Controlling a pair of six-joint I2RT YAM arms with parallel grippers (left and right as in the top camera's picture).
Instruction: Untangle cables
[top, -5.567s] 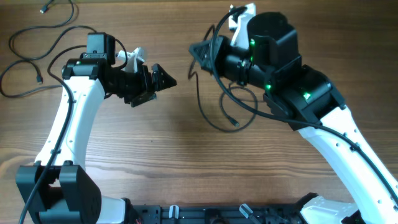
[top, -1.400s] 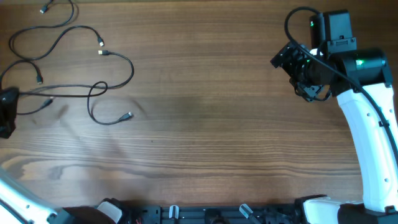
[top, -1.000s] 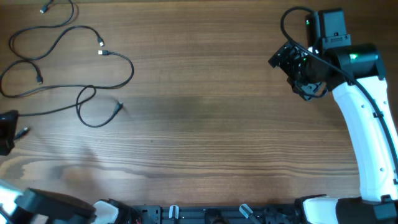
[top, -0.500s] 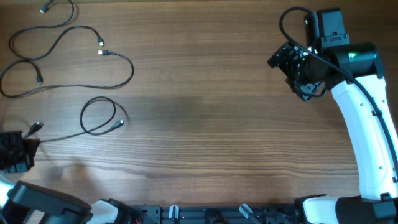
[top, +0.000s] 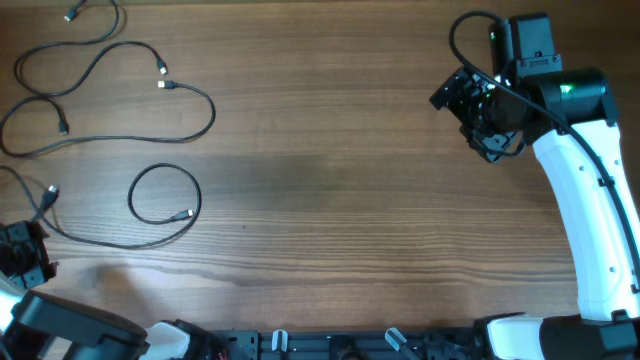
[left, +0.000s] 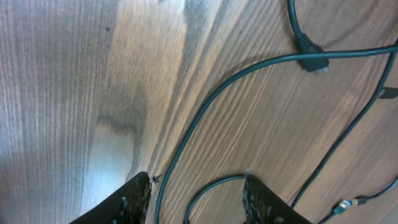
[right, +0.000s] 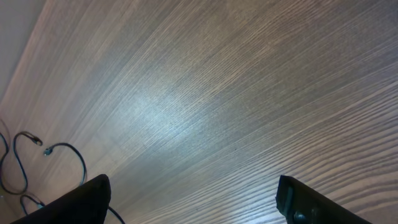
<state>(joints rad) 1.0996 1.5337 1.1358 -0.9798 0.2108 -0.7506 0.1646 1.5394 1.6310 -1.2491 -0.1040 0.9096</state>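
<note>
overhead view: cables (top: 213, 115), thin and black, all in the left third of the wooden table (top: 330, 200).
- upper strands: wavy, long axis roughly left to right, lying close to the table's far left corner; one end reaches the top frame edge.
- looped cable (top: 165, 167): one round coil lower down, plug end inside its lower right; its tail runs leftward, then bends up near the left frame edge.
- left gripper (top: 22, 258): at the left frame edge, just beside that tail. left wrist view: left gripper (left: 196, 202) has its fingers apart, a strand of the cables (left: 249, 68) passing down between them, not pinched.
- right gripper (top: 472, 100): far right, well apart from all cables. right wrist view: right gripper (right: 199, 205) is spread wide over wood, grasping nothing; cables (right: 62, 147) are small at lower left.
- surface: brown wood, grain running left to right; a table edge with a pale strip beyond shows at the right wrist view's upper left.
- open room: plain wood spans between the cables and the right gripper.
</note>
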